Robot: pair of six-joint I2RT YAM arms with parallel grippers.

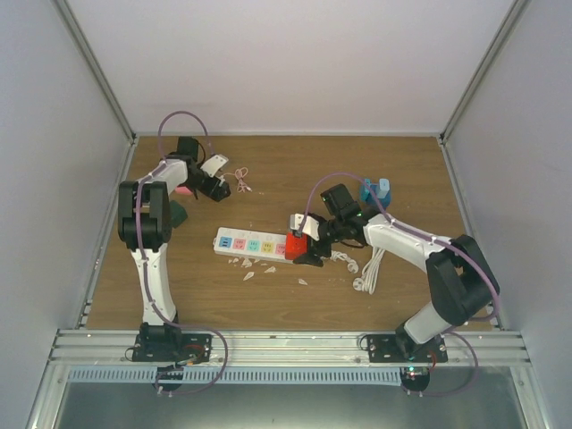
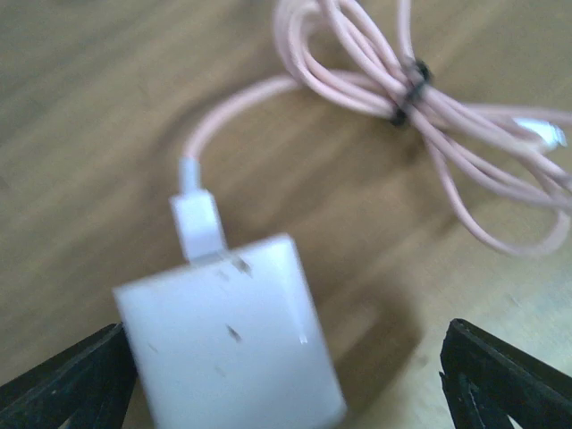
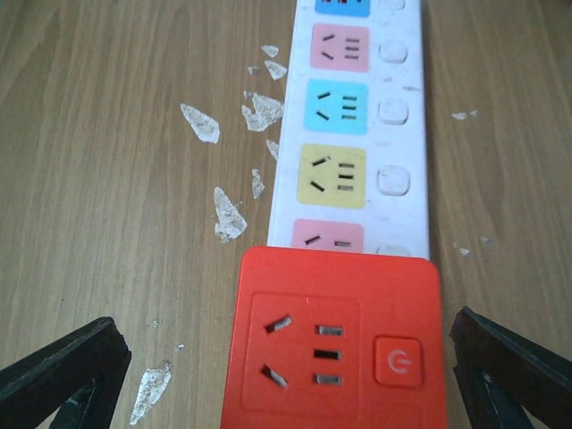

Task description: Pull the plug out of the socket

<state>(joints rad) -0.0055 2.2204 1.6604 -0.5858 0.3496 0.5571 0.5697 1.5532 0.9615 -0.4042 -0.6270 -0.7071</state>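
Right tool stands wide open, one black finger on each side of a red adapter and gripping nothing. That adapter sits on the near end of the white power strip. Its only marking is a power symbol on the square button; no brand can be read. Ahead of the tool run pink, yellow, blue and pink sockets, with pale flakes scattered to the left of the strip.

Left tool is open too. A white charger plug lies on the counter between its fingers, close to the left one and well clear of the right. Its pink cable, bundled with a black tie, lies ahead of the tool. The plug's face is scuffed and bears no writing.

Only the overhead view shows that this plug is well apart from the strip, and it alone shows a blue object and a white cord beside the right arm.
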